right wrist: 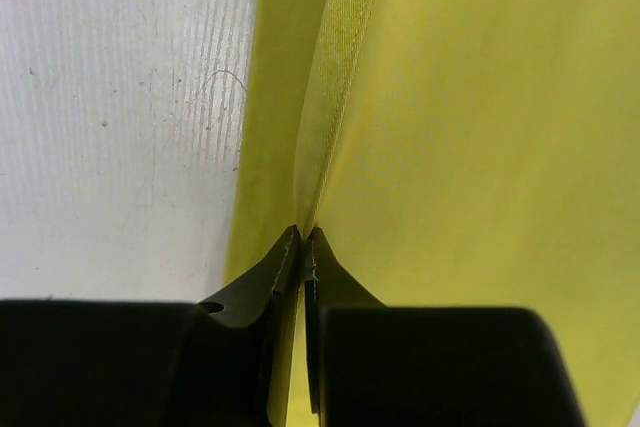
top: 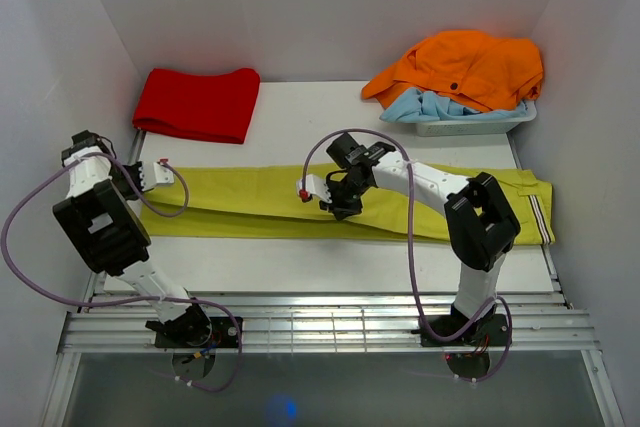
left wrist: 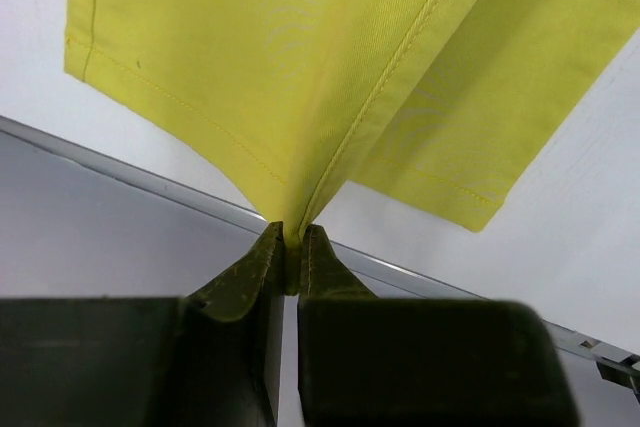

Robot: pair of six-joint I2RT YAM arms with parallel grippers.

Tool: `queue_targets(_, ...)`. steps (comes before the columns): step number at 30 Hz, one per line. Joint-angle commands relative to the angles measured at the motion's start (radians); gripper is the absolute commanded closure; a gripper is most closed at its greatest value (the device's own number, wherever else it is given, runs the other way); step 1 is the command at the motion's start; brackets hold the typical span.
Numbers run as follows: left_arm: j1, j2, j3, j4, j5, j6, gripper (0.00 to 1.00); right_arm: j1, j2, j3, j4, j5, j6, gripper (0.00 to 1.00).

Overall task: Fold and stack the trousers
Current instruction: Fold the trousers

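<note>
The yellow-green trousers (top: 270, 202) lie stretched across the table, folded lengthwise, leg hems at the left and the striped waistband at the right edge. My left gripper (top: 178, 175) is shut on the trousers near the hem end; in the left wrist view the fabric (left wrist: 330, 67) is pinched between the fingertips (left wrist: 262, 252) and pulled up into a ridge. My right gripper (top: 318, 197) is shut on the trousers near their middle; in the right wrist view a fold of fabric (right wrist: 470, 127) runs into the closed fingertips (right wrist: 290, 252).
A folded red garment (top: 197, 102) lies at the back left. A white bin (top: 480, 122) at the back right holds an orange garment (top: 465, 67) and a light blue one (top: 440, 107). White walls enclose the table. A metal rail (top: 330, 322) runs along the near edge.
</note>
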Motion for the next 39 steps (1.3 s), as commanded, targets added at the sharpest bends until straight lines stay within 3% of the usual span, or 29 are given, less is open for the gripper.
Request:
queue_targets(1,0.031,-0.111,-0.015,-0.007,0.013,0.022,1.00,-0.010,-0.053,-0.031,-0.080,0.006,0.007,0.92)
queue_targets(10,0.035,-0.163,-0.232,0.000,0.001,0.028,1.00,-0.009,0.000,-0.124,-0.005,-0.003,0.004,0.92)
queue_targets(21,0.028,-0.129,-0.463,0.052,-0.078,-0.052,1.00,-0.003,0.140,-0.077,0.019,0.027,0.020,0.91)
queue_targets(22,0.028,-0.120,-0.451,0.052,-0.075,-0.070,1.00,-0.003,0.142,-0.062,0.018,0.026,0.027,0.86)
queue_targets(23,0.028,-0.108,-0.432,0.031,-0.073,-0.107,1.00,-0.003,0.128,-0.061,0.022,0.023,0.032,0.74)
queue_targets(25,0.034,-0.079,-0.349,-0.001,-0.044,-0.129,1.00,-0.003,0.102,-0.071,0.056,0.014,0.044,0.73)
queue_targets(29,0.037,-0.086,-0.163,-0.116,0.031,-0.129,1.00,-0.003,0.097,-0.057,0.051,0.027,0.049,0.92)
queue_targets(35,0.039,-0.135,0.069,-0.170,0.044,-0.089,1.00,-0.004,0.088,-0.097,0.070,0.024,0.046,0.92)
queue_targets(39,0.045,-0.128,0.126,-0.190,0.015,-0.060,1.00,-0.006,0.086,-0.100,0.071,0.032,0.043,0.92)
